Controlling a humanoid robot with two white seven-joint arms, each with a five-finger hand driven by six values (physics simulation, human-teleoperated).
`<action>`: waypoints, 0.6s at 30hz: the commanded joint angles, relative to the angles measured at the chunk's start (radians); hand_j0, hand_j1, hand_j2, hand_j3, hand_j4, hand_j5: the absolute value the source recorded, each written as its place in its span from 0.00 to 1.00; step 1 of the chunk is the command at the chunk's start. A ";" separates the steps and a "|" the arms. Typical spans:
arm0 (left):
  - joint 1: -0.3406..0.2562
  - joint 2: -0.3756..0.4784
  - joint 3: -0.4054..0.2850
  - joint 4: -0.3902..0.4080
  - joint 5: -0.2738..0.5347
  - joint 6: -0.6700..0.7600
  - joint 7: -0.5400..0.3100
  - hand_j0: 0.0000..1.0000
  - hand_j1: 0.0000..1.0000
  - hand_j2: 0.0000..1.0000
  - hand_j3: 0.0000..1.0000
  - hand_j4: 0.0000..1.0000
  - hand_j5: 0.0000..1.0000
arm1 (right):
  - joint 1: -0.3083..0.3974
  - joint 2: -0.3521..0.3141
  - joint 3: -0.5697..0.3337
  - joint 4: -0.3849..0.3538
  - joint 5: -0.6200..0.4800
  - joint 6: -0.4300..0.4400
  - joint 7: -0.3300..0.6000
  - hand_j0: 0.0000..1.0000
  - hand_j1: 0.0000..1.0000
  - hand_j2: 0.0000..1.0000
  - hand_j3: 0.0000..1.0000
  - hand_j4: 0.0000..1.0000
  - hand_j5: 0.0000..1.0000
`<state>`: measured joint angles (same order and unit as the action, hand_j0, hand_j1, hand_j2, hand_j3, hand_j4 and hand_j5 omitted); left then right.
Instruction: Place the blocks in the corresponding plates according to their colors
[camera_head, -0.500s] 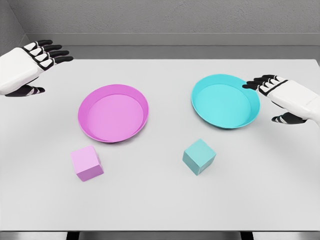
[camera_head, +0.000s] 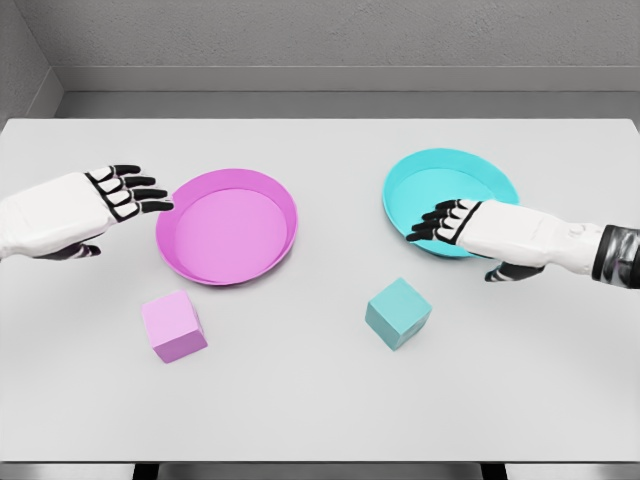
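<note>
A pink block (camera_head: 174, 325) lies on the table in front of the pink plate (camera_head: 227, 226). A teal block (camera_head: 398, 312) lies in front of the cyan plate (camera_head: 450, 170). My left hand (camera_head: 128, 192) hovers open just left of the pink plate, above and behind the pink block. Over the near rim of the cyan plate, my right hand (camera_head: 447, 222) is open with fingers stretched leftward, up and to the right of the teal block. Neither hand holds anything.
The white table (camera_head: 320, 400) stops short of a grey wall at the back. Its front edge runs along the bottom of the view.
Both hands have come down and inward: the left from the far left corner toward the pink plate, the right from the cyan plate's right rim to its near rim.
</note>
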<state>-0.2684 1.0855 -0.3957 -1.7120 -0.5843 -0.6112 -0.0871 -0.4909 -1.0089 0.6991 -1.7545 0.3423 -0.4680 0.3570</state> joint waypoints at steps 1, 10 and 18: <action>0.000 0.010 -0.064 -0.028 0.003 0.000 -0.006 1.00 1.00 1.00 1.00 1.00 1.00 | 0.000 0.018 0.054 0.000 -0.003 -0.057 0.053 1.00 1.00 1.00 1.00 1.00 1.00; 0.051 0.039 -0.147 -0.061 -0.002 0.000 -0.143 1.00 1.00 1.00 1.00 1.00 1.00 | -0.115 0.078 0.168 0.000 -0.005 -0.141 0.089 1.00 1.00 1.00 1.00 1.00 1.00; 0.017 0.008 -0.141 -0.067 0.020 0.000 -0.184 1.00 1.00 1.00 1.00 1.00 1.00 | -0.166 0.105 0.204 0.000 -0.005 -0.143 0.089 1.00 1.00 1.00 1.00 1.00 1.00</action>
<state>-0.2516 1.1058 -0.5374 -1.7778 -0.5784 -0.6119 -0.2678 -0.6611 -0.9112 0.8921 -1.7546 0.3434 -0.6112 0.4462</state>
